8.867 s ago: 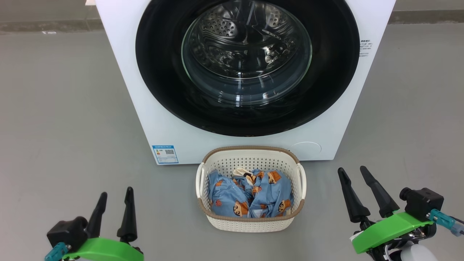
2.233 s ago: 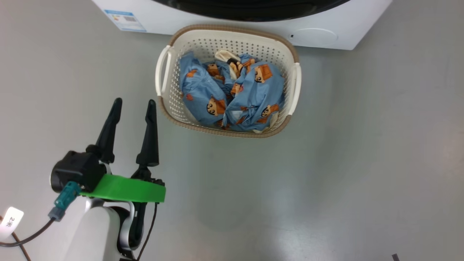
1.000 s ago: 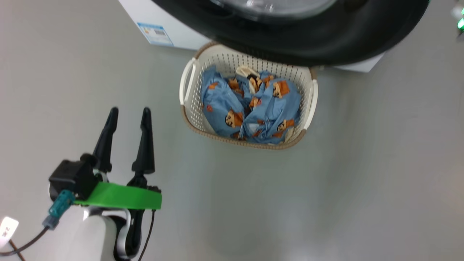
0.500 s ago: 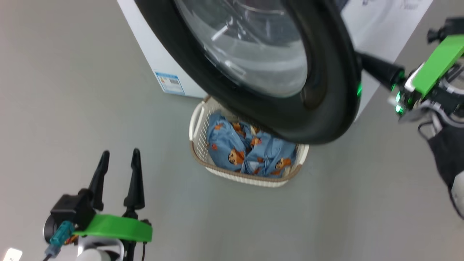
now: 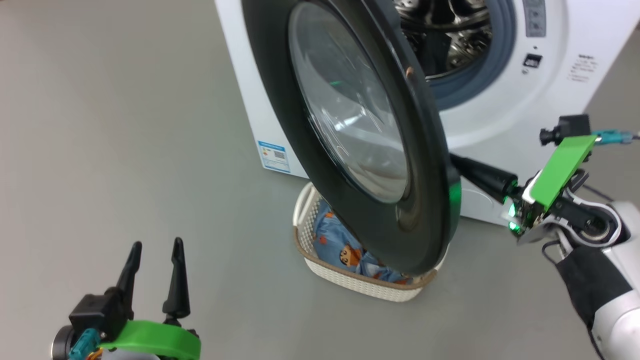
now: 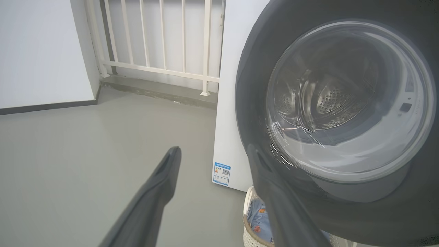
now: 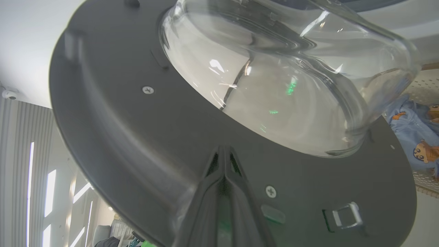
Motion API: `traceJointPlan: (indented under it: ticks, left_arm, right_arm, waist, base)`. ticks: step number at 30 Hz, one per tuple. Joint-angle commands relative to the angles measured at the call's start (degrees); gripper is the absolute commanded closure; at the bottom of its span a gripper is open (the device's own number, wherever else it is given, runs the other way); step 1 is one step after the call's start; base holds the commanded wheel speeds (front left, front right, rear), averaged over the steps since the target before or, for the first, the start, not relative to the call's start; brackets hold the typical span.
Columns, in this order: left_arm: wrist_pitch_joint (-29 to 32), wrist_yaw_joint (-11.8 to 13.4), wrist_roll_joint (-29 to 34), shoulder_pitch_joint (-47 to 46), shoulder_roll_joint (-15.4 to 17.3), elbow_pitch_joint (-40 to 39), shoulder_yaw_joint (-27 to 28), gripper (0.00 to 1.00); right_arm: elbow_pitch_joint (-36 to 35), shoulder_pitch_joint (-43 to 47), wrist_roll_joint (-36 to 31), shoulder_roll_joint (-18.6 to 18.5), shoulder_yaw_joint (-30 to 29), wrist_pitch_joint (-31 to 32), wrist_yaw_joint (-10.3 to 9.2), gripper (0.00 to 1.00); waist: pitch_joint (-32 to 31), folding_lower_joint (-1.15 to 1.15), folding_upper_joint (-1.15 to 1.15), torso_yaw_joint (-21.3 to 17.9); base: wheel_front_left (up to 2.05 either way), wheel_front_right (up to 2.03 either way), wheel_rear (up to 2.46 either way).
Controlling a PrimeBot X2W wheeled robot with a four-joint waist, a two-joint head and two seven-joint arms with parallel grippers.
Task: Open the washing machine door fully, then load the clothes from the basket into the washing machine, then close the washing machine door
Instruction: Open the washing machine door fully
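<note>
The washing machine (image 5: pixel 505 120) stands with its door (image 5: pixel 280 100) swung partly out over the basket (image 5: pixel 360 282). The steel drum (image 5: pixel 445 35) shows behind the door. My right gripper (image 5: pixel 457 162) is shut, its joined tips resting against the door's grey inner face (image 7: pixel 137 137) just below the glass bowl (image 7: pixel 274 85). Blue printed clothes (image 5: pixel 342 250) lie in the basket, half hidden by the door's black rim. My left gripper (image 5: pixel 155 247) hangs open and holds nothing, low at the left and well clear of the door (image 6: pixel 253 85).
Grey floor (image 5: pixel 110 125) spreads left of the machine. A white railing (image 6: pixel 154 37) and a wall stand behind it in the left wrist view. A blue label (image 6: pixel 222 173) marks the machine's lower corner. The door's metal latch (image 7: pixel 343 215) sits near my right fingers.
The head camera has lifted and turned, so the picture has shifted. The door has swung further out from the machine, with my shut right gripper behind it. My left gripper stays open.
</note>
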Motion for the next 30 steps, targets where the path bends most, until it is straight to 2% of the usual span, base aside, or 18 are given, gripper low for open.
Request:
traceJointPlan:
  ticks: [1,15,30]
  left_arm:
    - [-0.36,-0.13,0.63,-0.01,1.24,-0.88,2.0,0.0]
    - [-0.36,-0.3,0.37,0.55,2.3,0.28,1.63,0.0]
    - [-0.36,0.26,0.07,0.62,2.72,0.11,1.43,0.0]
  right_arm:
    - [-2.31,0.97,0.58,1.15,0.62,0.73,0.1,1.0]
    - [-3.92,4.88,0.23,5.17,0.89,1.98,0.1,1.0]
    - [-3.01,4.53,-0.93,5.57,-0.25,2.96,0.1,1.0]
  waist:
    - [-2.33,0.0,0.0,2.48]
    - [-4.28,0.0,0.0,6.27]
    - [-4.45,0.0,0.0,4.94]
  base:
    - [0.0,0.0,0.0]
    - [0.0,0.0,0.0]
    - [0.0,0.0,0.0]
